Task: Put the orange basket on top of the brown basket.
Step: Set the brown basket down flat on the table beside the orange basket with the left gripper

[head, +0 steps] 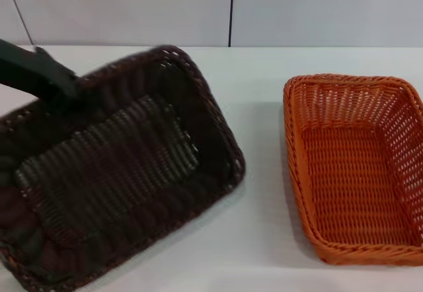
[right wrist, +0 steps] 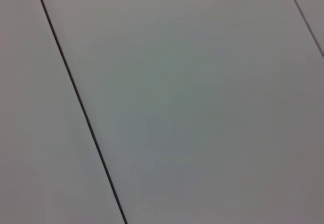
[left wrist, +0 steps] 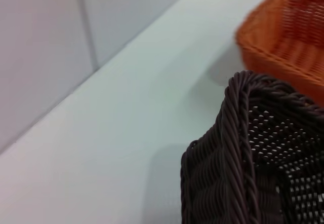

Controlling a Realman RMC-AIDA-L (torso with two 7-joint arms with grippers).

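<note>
The brown basket [head: 112, 166] is at the left in the head view, raised and tilted off the white table, with its open side towards the camera. My left gripper [head: 61, 94] comes in from the far left and is shut on the basket's far rim. The left wrist view shows a corner of the brown basket [left wrist: 253, 153] close up. The orange basket [head: 357, 166] stands upright and empty on the table at the right, apart from the brown one. It also shows in the left wrist view [left wrist: 288, 31]. My right gripper is out of view.
The white table [head: 264, 239] has bare room between the two baskets and in front of them. A pale panelled wall [head: 231, 8] with a dark seam runs along the table's back edge. The right wrist view shows only wall panels [right wrist: 202, 107].
</note>
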